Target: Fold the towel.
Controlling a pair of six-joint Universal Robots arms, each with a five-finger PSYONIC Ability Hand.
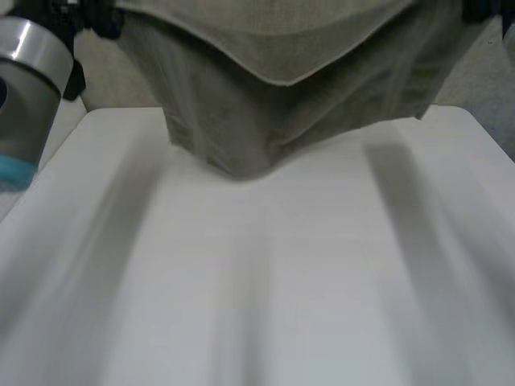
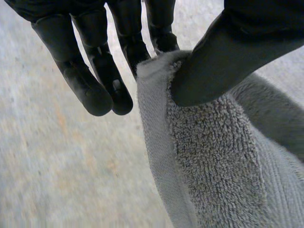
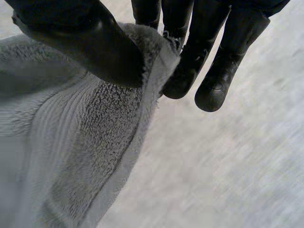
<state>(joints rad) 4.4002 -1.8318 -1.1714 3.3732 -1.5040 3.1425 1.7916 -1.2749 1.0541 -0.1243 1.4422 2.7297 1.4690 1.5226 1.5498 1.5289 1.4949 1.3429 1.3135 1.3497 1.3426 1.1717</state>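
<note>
Held up over far end of white table (image 1: 257, 281): grey-beige terry towel (image 1: 265, 88), hanging, sagging in mid. Left hand (image 2: 228, 52) pinches its top edge btwn thumb & fingers, other fingers straight. Right hand (image 3: 90, 52) has same grip on its side.

The towel (image 1: 265, 96), cut off above, hides some of the table (image 1: 257, 281)'s edge
</note>
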